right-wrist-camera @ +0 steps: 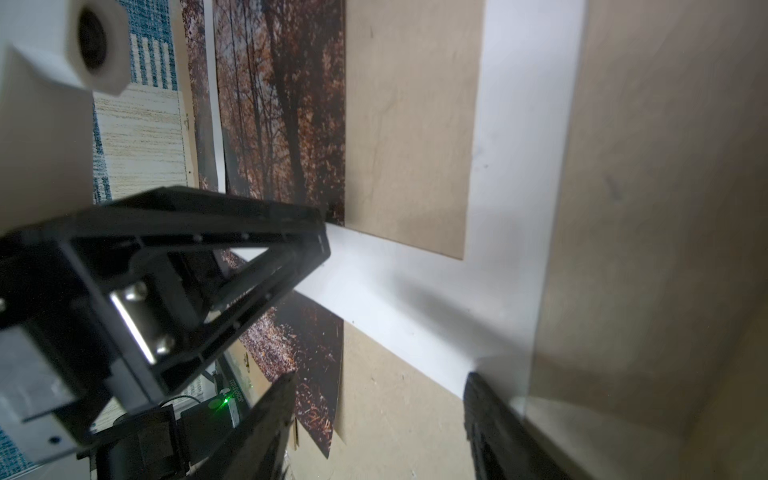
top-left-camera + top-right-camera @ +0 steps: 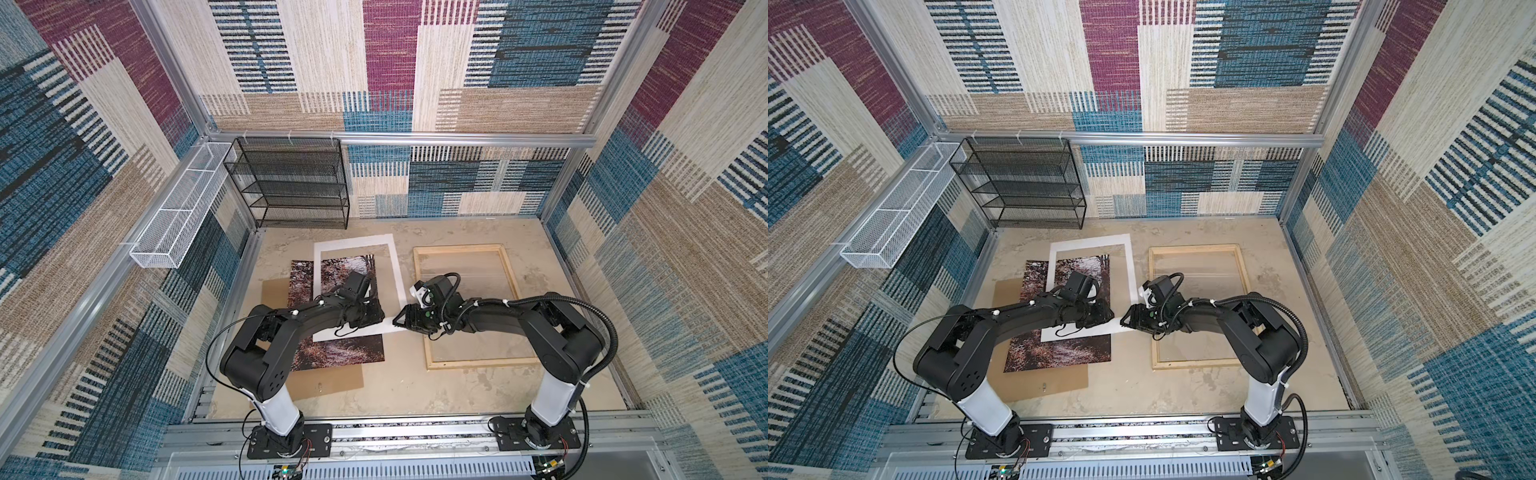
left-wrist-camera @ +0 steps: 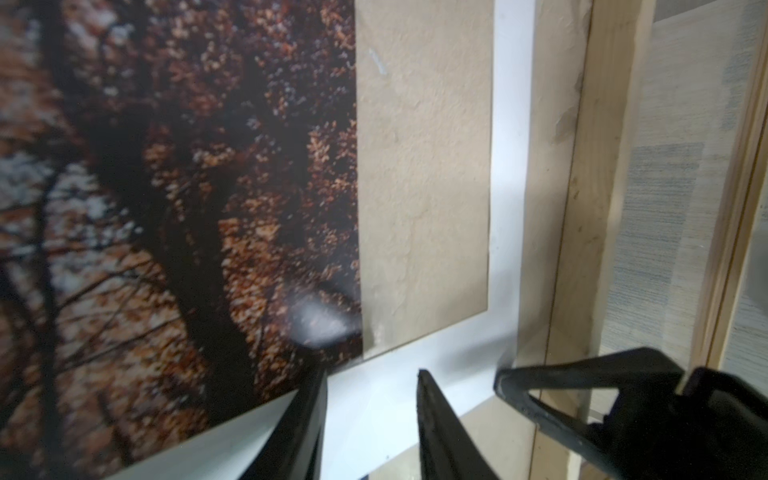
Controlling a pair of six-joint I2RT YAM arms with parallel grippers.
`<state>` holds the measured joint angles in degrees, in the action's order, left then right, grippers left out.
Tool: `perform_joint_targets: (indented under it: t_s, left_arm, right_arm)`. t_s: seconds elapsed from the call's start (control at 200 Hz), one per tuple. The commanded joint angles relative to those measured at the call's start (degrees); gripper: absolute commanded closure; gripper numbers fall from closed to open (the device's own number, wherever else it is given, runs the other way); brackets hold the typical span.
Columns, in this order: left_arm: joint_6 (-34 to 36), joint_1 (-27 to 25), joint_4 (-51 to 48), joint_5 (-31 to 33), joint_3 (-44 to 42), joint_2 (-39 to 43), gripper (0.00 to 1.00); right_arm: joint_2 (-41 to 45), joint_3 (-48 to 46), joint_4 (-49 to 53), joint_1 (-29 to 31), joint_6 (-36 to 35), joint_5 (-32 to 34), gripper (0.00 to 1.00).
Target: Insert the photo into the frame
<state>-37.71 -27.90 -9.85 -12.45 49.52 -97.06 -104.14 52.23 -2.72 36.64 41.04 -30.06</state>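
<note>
- Placement is not yet achieved: the photo (image 2: 340,353) is seen lying face up on the left part of the table (image 2: 415,395), outside the frame (image 2: 459,248).
- The photo is rested on a brown backing board (image 2: 328,384) and is partly covered by a white mat (image 2: 353,241). The mat's near strip crosses the print, and part of the print is shown through the mat's window.
- The frame is laid flat to the right, just beside the mat. Only its clear pane (image 2: 461,266) and the table beneath can be made out inside it, so it is judged empty.
- The left tool (image 2: 380,316) is held low over the mat's near strip, close to the near right corner. In the left wrist view its jaws are seen partly apart with the white strip between the tips, and nothing is seen pinched.
- The right tool (image 2: 398,322) is placed just beside it at the same corner, with its jaws set wide and nothing held.
- The step in hand is judged to be lining the mat up over the print, since the print does not yet fill the mat's window.
- Left to do, by this reading: the mat is to be shifted left to line up over the photo, then the photo with its mat is to be picked up, carried across and laid within the wood strips onto the pane.
</note>
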Motion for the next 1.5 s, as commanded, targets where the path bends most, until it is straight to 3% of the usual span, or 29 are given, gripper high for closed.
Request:
perform_joint_targets:
  t_s: [0.0,0.441,0.766,1.047,1.287,1.497]
  left_arm:
    - [-2.58,0.04,-13.17,5.44,-2.94,0.51,0.6]
    - [-0.05,0.57,-22.84,12.94,-1.42,5.72,0.6]
    - [1.99,1.25,-24.65,13.71,-3.73,9.6,0.6]
    - [3.26,1.78,-25.53,15.06,-1.27,12.82,0.47]
    - [3.35,1.65,-20.45,7.75,-1.1,9.7,0.51]
    - [1.56,0.13,-18.0,5.5,-3.11,11.05,0.52]
  right_arm:
    - [-1.48,1.76,3.15,0.01,-3.56,1.8,0.34]
    - [-2.88,1.21,0.71,3.85,-6.14,-6.65,0.35]
    - [-0.4,5.83,4.3,2.7,-9.55,-2.19,0.35]
    - [-7.4,15.7,4.92,-1.17,-12.21,-0.98,0.35]
    - [-12.43,22.79,7.71,-2.28,-14.63,-1.63,0.35]
    - [-10.71,18.15,6.33,-2.19,-13.95,-5.1,0.36]
